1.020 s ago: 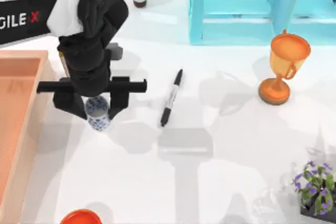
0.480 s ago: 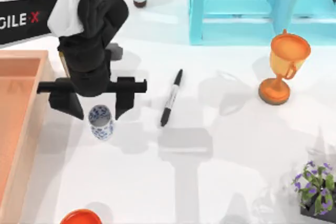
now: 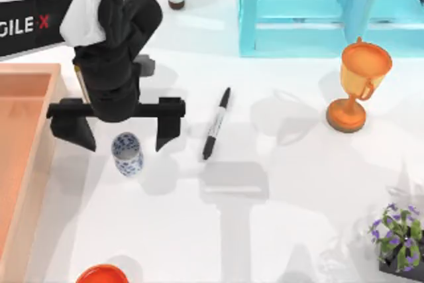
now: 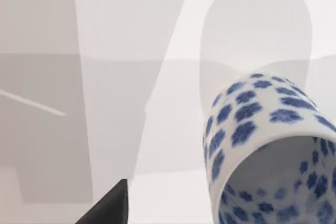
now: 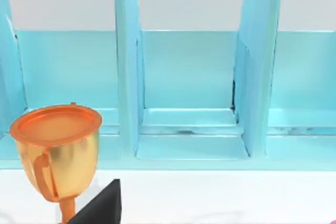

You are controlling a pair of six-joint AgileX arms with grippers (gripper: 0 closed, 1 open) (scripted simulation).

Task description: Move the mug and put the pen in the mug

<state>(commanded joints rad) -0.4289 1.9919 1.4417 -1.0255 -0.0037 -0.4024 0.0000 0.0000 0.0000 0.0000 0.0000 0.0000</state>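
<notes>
Two fingers of the left pincer (image 3: 126,138) have spread wider than before, flanking the upright mug (image 3: 127,154) untouched; the pen (image 3: 216,123) lies unmoved beside it.

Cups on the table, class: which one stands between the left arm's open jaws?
The small white mug with blue flowers, standing upright under the left gripper. The orange trophy cup stands far right.
</notes>
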